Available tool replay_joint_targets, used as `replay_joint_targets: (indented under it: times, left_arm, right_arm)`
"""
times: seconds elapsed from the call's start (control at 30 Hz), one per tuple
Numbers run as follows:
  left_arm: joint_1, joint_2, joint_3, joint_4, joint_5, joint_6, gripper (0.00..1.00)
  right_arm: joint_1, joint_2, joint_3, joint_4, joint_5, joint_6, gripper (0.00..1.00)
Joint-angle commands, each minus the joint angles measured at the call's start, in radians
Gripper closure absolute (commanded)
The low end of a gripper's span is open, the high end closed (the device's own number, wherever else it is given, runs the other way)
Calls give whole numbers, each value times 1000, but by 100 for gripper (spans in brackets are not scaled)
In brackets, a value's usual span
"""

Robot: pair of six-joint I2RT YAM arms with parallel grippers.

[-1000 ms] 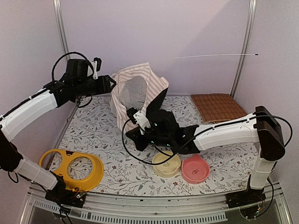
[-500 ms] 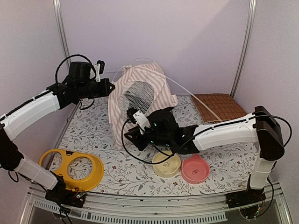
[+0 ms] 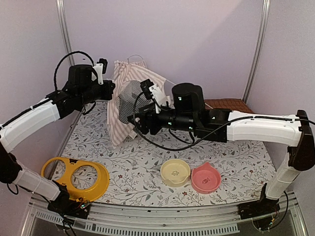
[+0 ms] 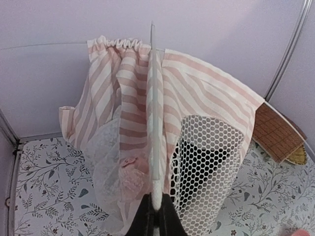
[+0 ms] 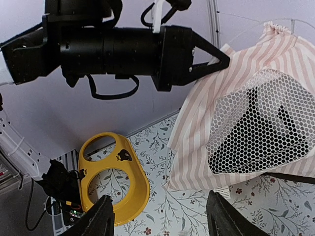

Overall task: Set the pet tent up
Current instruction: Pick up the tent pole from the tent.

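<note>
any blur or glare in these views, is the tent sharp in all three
Top external: soft even light, no glare, pet tent sharp. Left wrist: tent crisp, the left gripper at the bottom edge dark and soft. Right wrist: mesh sharp, the right gripper near, dark, slightly blurred.

We look into a small booth with a plain, pale lilac back wall point(image 3: 197, 44) and side walls of the same colour on the left point(image 3: 24, 49) and right point(image 3: 295, 59). A slim silver metal post stands in each far corner, one left point(image 3: 63, 29) and one right point(image 3: 258, 44). The tabletop point(image 3: 142, 172) carries a white cover printed with grey leafy sprigs and small reddish flowers. A ribbed aluminium rail point(image 3: 162, 221) runs along its near edge. The light is soft and even.
</note>
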Motion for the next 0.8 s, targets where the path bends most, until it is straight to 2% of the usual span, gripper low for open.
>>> replay_joint_targets:
  times: [0.0, 0.13, 0.23, 0.3, 0.4, 0.77]
  left_arm:
    - [-24, -65, -46, 159, -111, 85, 100]
    - [-28, -105, -89, 226, -124, 138, 100]
    - [-28, -115, -98, 243, -123, 137, 100]
    - [-31, -121, -102, 249, -122, 136, 100]
    - [-32, -132, -118, 266, -112, 144, 100]
    - [0, -153, -89, 276, -79, 303, 100]
  right_arm:
    - [-34, -83, 70, -139, -39, 12, 32]
    - [-116, -145, 95, -220, -64, 28, 22]
    - [-191, -173, 77, -243, -94, 47, 12]
    - [-230, -178, 71, -258, -107, 60, 8]
    - [-266, -187, 64, -277, -53, 77, 0]
    - [-447, -225, 103, -417, -8, -37, 1]
